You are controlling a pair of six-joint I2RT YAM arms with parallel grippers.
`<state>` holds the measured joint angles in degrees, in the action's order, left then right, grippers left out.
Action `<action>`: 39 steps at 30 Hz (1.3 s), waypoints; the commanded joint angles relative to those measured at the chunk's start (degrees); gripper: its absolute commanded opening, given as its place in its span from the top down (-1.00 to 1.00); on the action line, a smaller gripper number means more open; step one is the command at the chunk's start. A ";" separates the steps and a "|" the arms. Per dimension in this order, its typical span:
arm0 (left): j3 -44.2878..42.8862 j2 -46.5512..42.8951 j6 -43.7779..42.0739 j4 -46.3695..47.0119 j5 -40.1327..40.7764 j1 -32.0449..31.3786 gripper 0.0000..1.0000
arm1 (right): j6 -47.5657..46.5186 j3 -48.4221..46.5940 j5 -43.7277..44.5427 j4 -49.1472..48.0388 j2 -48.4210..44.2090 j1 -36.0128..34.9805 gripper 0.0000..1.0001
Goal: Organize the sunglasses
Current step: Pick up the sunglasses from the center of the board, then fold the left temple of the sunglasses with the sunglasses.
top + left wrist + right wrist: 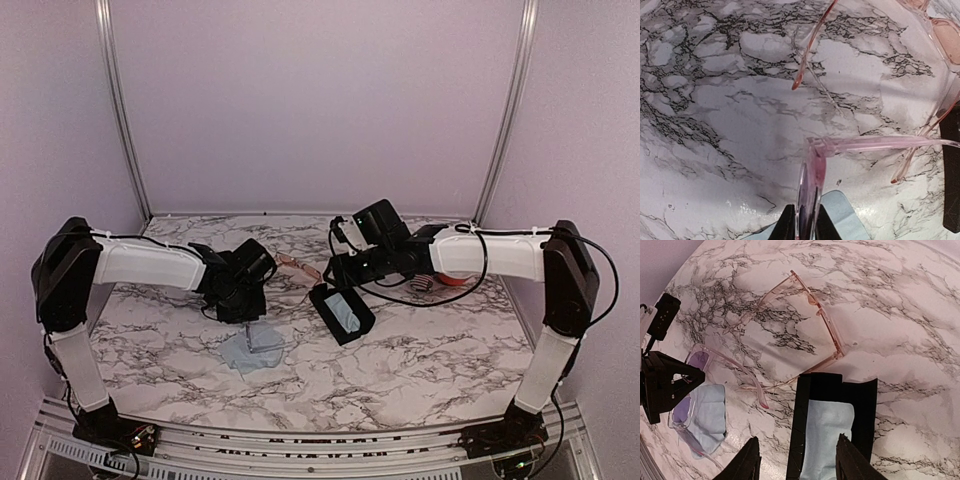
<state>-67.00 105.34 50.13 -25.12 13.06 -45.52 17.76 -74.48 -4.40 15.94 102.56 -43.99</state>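
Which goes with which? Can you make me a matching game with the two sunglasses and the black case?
Things:
1. lilac sunglasses
2. pinkish sunglasses
3. black case

States:
A. lying on the marble table, nothing gripping it
B. open, with a blue cloth inside
C. pinched by the left end effector

Pairs: 1-C, 2-A, 3-B

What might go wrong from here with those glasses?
The left arm's jaws are shut on one thin edge of the lilac glasses, which may slip or twist. Their unfolded arm crosses the pink glasses' arm, so moving one may drag the other. The black case already holds a cloth, so the fit could be tight.
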 commanded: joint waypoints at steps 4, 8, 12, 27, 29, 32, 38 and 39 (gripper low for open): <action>-1.16 -6.96 -2.55 -0.85 4.21 -0.10 0.72 | -1.27 -5.10 1.18 -0.25 -3.15 -0.57 -0.01; -1.41 -9.79 -6.25 1.90 4.25 0.23 0.72 | -2.20 -4.98 2.61 -1.89 -6.13 -0.20 -0.03; -2.05 -12.25 -11.50 4.01 3.80 0.58 0.72 | -1.84 -3.76 1.88 -3.74 -10.06 1.89 -0.03; -6.97 -21.37 -41.79 5.74 -6.94 0.87 0.74 | -10.35 0.08 -23.02 -8.29 -16.18 6.33 -0.03; -7.08 -22.51 -44.98 5.77 -11.81 0.87 0.73 | -10.95 1.15 -26.71 -10.54 -16.40 5.95 -0.02; -6.98 -23.28 -48.92 5.94 -16.93 0.87 0.72 | -10.71 3.02 -32.06 -15.28 -16.96 5.30 0.07; -6.51 -23.07 -52.19 8.22 -22.57 1.01 0.74 | -10.18 3.58 -34.49 -17.95 -18.31 4.68 0.19; -7.02 -23.27 -51.38 8.51 -23.88 1.54 0.74 | -10.08 3.94 -34.64 -18.41 -18.74 4.70 0.21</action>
<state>-73.10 82.70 1.48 -18.94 -4.27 -44.82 7.92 -70.46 -35.62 2.15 86.43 -38.92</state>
